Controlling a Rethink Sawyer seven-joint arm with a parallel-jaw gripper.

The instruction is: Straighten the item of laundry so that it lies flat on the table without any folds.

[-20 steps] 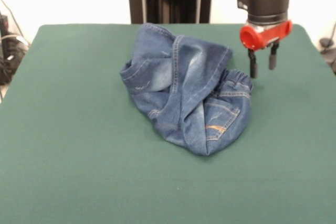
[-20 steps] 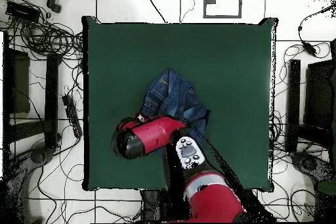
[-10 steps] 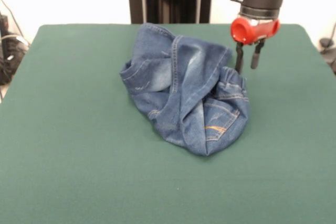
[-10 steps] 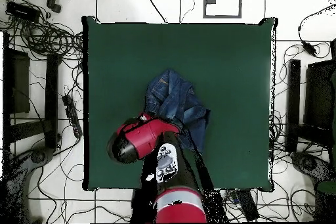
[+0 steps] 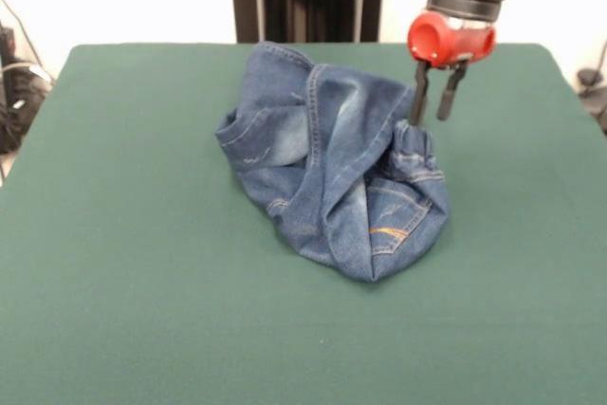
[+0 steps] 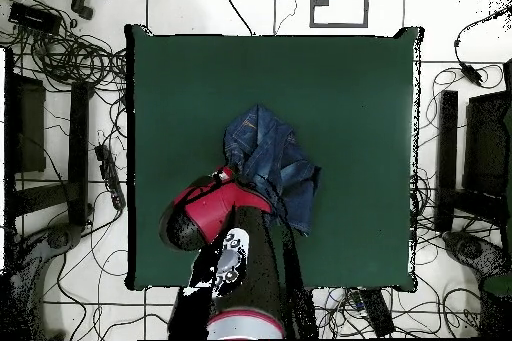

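While the jeans (image 5: pixel 337 173) lie bunched near the middle of the table (image 5: pixel 142 310), you have the gripper (image 5: pixel 432 114) hanging at their upper right edge in the front view, over the gathered waistband. Its two dark fingers (image 5: pixel 418 101) point down at a slant with a wide gap between them and nothing held in that gap. You can see the nearer fingertip sitting right at the waistband's top; whether it touches the cloth cannot be told from this angle.

You will find the garment folded over on itself: a broad faded panel lies across the top and left, a thick seam runs down through the middle, and an orange-stitched back pocket (image 5: pixel 396 220) faces up at the lower right, below the gripper. The lowest point of the heap comes toward the camera, well apart from the fingers.

From overhead, you see the red arm (image 6: pixel 210 212) reaching in from the bottom of the picture and covering the jeans' lower left edge (image 6: pixel 270 162), so the gripper itself is hidden there. Green table surface shows on all sides of the heap
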